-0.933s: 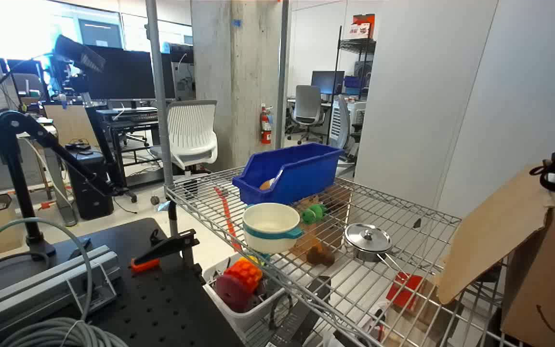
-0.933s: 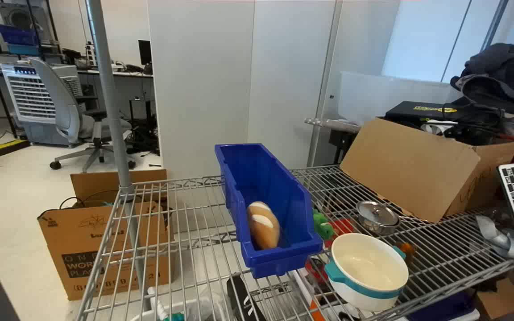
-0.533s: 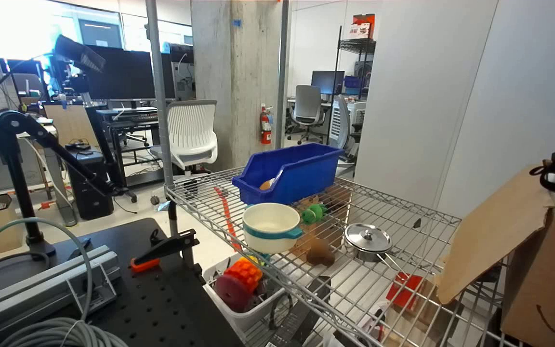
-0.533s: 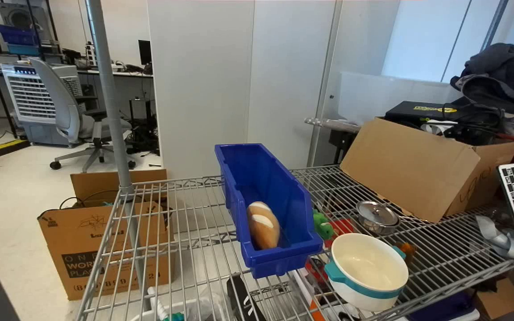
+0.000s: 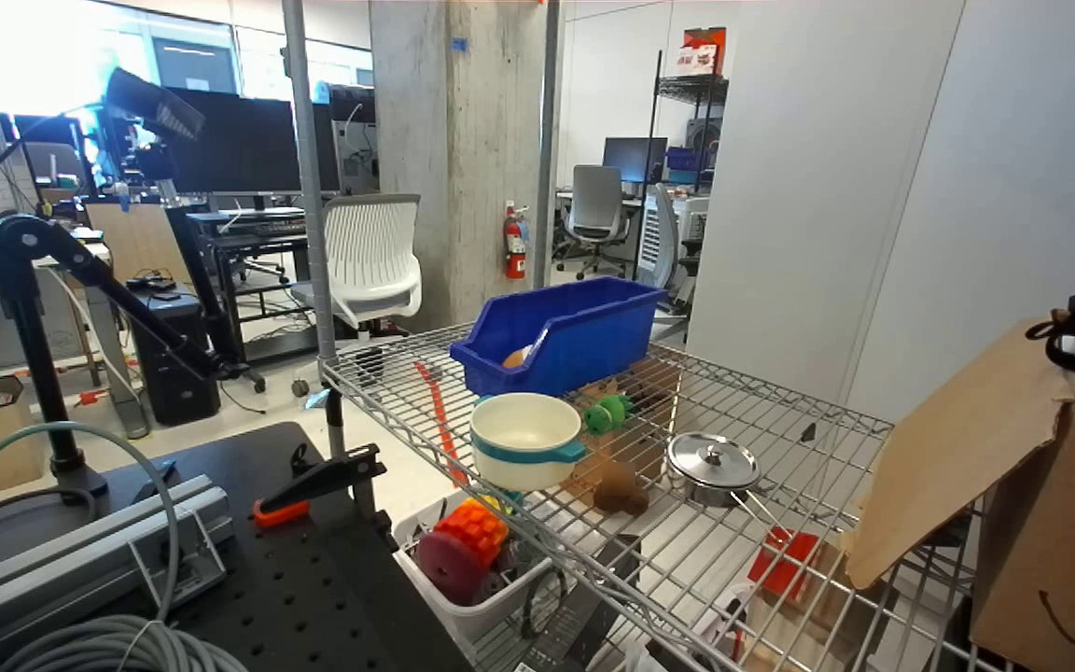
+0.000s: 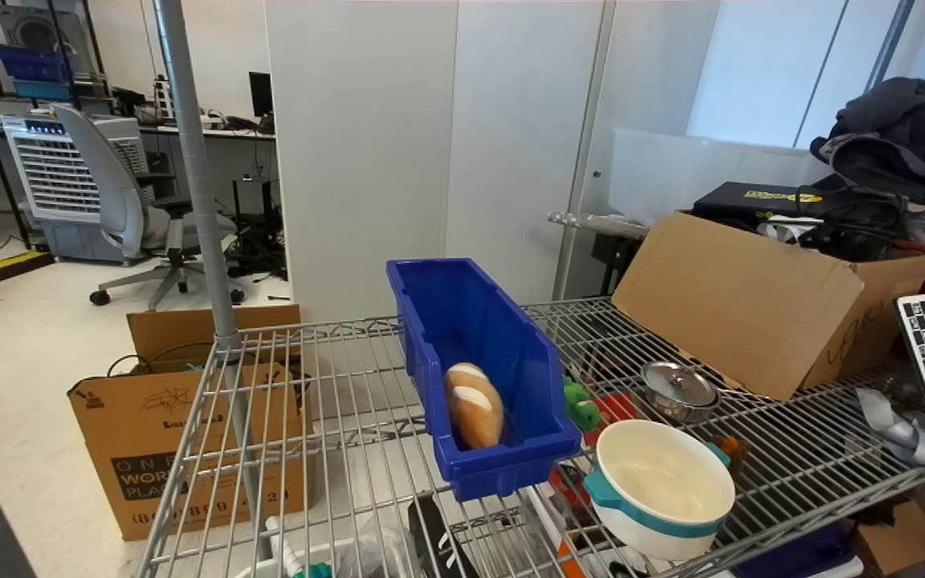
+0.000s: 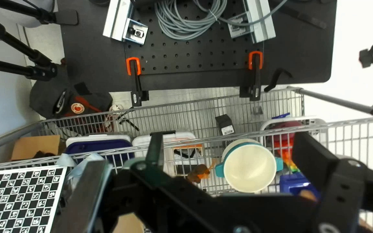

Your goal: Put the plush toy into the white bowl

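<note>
One green toy [image 5: 606, 413] and one brown toy [image 5: 621, 490] lie near the white bowl [image 5: 526, 439] on your wire shelf [image 5: 817, 457]; your gripper [image 7: 230, 142], in the wrist view, stands spread wide.

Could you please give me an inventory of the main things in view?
table: one, black, beside the shelf
shelf: one, grey, beside the table
bowl: one, white and teal, on the shelf
bin: one, blue, on the shelf
bread: one, brown, in the bin
green toy: one, green, near the bin
brown toy: one, brown, near the bowl
pot: one, silver, on the shelf
boxes: several, brown, on and around the shelf
checkerboard: one, black-and-white, near the boxes
clamps: two, black and orange, table's edge
chairs: several, white or grey, background
claw: one, black, open, wrist view
</note>
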### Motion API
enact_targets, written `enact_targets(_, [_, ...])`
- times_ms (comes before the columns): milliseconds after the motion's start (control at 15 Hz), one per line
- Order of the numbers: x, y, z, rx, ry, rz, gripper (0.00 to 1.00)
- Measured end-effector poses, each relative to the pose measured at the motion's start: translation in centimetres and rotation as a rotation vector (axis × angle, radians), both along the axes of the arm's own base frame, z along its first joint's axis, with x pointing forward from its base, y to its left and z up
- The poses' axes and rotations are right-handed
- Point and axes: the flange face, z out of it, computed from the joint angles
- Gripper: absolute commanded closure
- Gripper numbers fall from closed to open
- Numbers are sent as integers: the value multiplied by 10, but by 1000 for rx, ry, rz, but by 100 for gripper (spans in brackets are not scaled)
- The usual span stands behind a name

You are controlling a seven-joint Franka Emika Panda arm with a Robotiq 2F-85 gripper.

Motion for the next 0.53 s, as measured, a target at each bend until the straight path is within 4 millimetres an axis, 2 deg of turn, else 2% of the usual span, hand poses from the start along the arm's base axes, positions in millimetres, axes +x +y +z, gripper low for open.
enact_targets(200, [39,-16,-57,-3,-16,-123,0])
enact_targets(533, [94,-40,-175,1,7,-331,0])
